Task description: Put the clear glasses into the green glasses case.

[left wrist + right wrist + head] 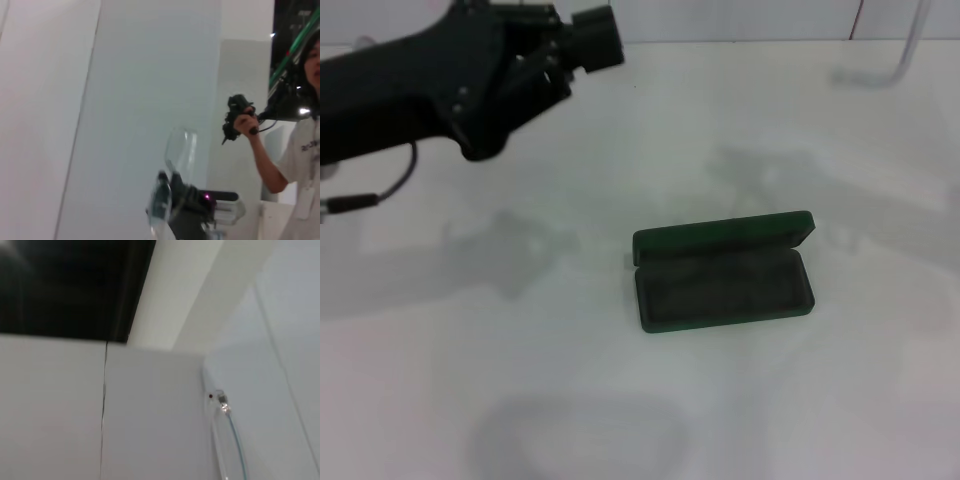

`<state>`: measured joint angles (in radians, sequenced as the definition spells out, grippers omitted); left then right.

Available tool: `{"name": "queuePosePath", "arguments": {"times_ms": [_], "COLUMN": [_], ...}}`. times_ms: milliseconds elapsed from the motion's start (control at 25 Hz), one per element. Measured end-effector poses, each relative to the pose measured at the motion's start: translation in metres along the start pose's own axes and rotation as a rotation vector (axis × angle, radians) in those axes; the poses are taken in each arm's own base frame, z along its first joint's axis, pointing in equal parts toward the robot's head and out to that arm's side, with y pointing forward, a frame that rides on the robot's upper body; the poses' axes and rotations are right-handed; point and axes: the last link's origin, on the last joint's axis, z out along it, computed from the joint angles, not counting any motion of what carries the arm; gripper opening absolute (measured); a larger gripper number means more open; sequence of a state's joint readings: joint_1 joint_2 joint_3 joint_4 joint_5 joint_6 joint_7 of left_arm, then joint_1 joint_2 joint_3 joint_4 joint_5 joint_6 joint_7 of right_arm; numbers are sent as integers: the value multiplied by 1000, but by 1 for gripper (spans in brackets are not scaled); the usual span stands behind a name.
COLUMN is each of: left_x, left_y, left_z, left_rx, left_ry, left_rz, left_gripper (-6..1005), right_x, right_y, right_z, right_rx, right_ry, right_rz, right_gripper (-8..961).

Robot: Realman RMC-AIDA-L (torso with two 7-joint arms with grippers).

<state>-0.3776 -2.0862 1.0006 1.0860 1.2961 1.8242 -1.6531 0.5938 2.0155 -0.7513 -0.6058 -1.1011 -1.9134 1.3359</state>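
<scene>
- The green glasses case (723, 272) lies open on the white worktop (620, 400), right of centre in the head view, its lid tipped back on the far side and its dark lining showing.
- The left gripper (555, 45) is raised above the worktop's far left part, well apart from the case.
- In the left wrist view the clear glasses (172, 182) sit in the right gripper's jaws, which are clenched on the frame.
- A person (295, 145) with a handheld controller (237, 117) stands beyond.
- The right gripper appears in the left wrist view.
</scene>
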Motion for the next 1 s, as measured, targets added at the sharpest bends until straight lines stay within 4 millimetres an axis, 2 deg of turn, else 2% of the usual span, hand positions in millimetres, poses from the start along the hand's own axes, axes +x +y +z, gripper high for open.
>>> {"name": "queuePosePath", "arguments": {"times_ms": [160,240,320,480,1000], "left_x": [-4,-6,-8,-9,-2], "left_y": [0,0,1,2,3], "left_z": [10,15,31,40,42], "left_rx": [-51,-70,-140,-177,-188], "left_ry": [9,14,28,36,146], "left_rz": [-15,-20,-21,-18,33], "left_gripper": [54,54,54,54,54], "right_x": [3,11,17,28,52], "right_y": [-5,-10,-13,-18,-20], "right_z": [11,22,32,50,70], "right_rx": [13,15,11,20,17], "right_ry": [-89,-110,-120,-117,-24], "right_rz": [27,53,61,61,70], "right_gripper": [117,117,117,116,117]}}
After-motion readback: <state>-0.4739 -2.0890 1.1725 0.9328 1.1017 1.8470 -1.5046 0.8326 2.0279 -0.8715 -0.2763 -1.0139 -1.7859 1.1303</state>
